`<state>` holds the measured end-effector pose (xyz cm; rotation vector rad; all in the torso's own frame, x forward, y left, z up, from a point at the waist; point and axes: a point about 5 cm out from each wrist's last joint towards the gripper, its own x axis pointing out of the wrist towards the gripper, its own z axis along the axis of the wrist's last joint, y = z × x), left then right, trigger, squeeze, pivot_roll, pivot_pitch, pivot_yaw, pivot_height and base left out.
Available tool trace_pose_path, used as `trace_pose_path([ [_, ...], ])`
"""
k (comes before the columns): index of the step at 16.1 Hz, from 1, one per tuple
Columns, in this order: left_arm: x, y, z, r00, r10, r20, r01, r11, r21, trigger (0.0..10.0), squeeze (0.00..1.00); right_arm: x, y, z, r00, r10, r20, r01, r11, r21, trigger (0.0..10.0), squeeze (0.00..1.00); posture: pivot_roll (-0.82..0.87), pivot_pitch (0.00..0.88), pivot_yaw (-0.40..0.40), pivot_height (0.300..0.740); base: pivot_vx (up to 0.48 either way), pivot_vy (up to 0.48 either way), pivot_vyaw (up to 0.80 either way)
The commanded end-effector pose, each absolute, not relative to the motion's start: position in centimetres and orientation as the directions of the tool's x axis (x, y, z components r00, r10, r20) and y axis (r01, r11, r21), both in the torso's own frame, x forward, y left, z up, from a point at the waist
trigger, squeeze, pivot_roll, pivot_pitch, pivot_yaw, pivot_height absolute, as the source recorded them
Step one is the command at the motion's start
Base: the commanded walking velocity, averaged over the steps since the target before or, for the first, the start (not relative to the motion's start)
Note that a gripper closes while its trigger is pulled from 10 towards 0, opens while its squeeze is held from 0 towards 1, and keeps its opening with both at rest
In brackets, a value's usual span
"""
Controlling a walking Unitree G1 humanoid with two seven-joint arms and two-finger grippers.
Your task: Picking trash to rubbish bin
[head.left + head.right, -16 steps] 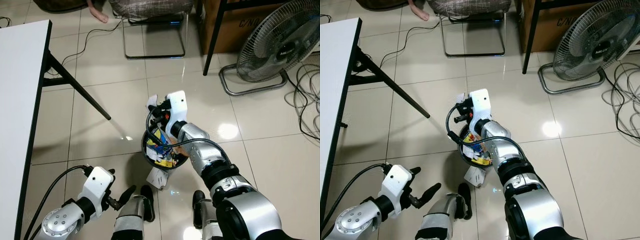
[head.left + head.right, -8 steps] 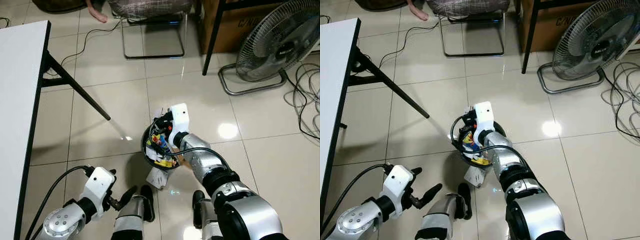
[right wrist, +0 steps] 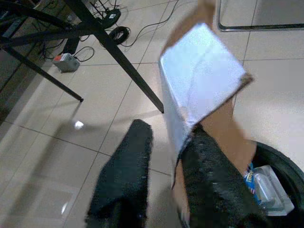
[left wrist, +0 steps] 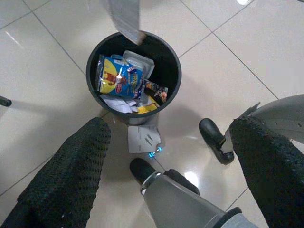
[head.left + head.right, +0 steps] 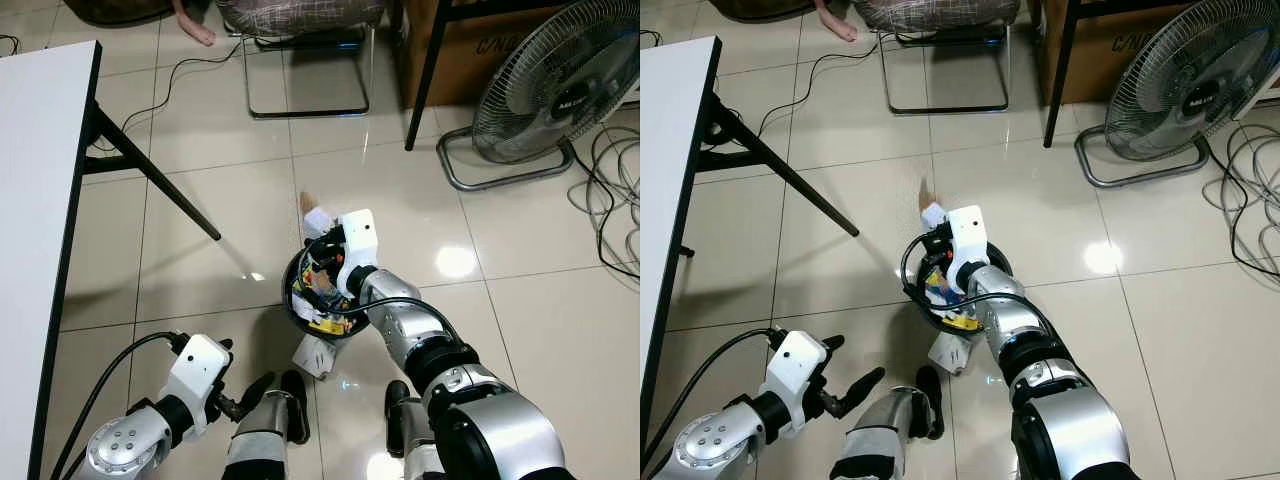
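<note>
One black rubbish bin [image 5: 322,300] on tiled floor [image 5: 230,190], stuffed with colourful wrappers, right tool [image 3: 164,183] above its rim releasing one torn cardboard piece [image 3: 199,90], left tool [image 4: 166,156] released low beside legs, one flattened white scrap [image 5: 313,354] at bin's foot, one fan [image 5: 555,85], lettering unreadable

Glossy beige tile floor [image 5: 200,190] with bright light glints. A white table [image 5: 35,200] on black angled legs stands at the left edge, a metal-framed chair [image 5: 305,60] at the far side, a cardboard box [image 5: 470,45] beside it, a fan [image 5: 555,85] and cables [image 5: 615,200] at right
</note>
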<state>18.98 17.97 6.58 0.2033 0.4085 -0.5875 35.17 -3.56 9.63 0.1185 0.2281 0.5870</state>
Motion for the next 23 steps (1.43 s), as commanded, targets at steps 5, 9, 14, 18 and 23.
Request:
trace_pose_path([
  [5,18.3,18.3,5.7,0.746,-0.478,-0.464,0.566,0.822,0.061,10.0,0.87,34.5,-2.9,8.7,0.79,0.58,-0.198,-0.547,0.813,0.202,10.0,1.0,0.04,0.382,0.121,0.74,0.0,0.0,0.0],
  [9,18.5,18.3,5.7,0.748,-0.477,-0.462,0.563,0.824,0.061,10.0,0.87,34.5,-2.9,8.8,0.789,0.581,-0.197,-0.549,0.812,0.196,10.0,1.0,0.04,0.383,0.12,0.74,0.0,0.0,0.0],
  [14,18.5,18.2,5.7,0.748,-0.477,-0.461,0.562,0.825,0.06,10.0,0.87,34.5,-2.9,8.9,0.788,0.583,-0.196,-0.553,0.811,0.191,10.0,1.0,0.04,0.382,0.119,0.74,0.0,0.0,0.0],
  [18,19.3,18.1,5.7,0.76,-0.474,-0.445,0.556,0.828,0.069,10.0,0.87,35.4,-3.4,10.4,0.82,0.556,-0.134,-0.547,0.831,0.102,10.0,0.0,0.03,0.35,0.104,0.74,0.0,0.0,0.0],
  [23,21.8,17.5,6.5,0.803,-0.463,-0.376,0.53,0.843,0.094,10.0,0.87,37.0,-5.2,13.8,0.869,0.494,0.001,-0.494,0.869,0.033,10.0,0.0,0.0,0.279,0.086,0.74,0.0,0.0,0.0],
])
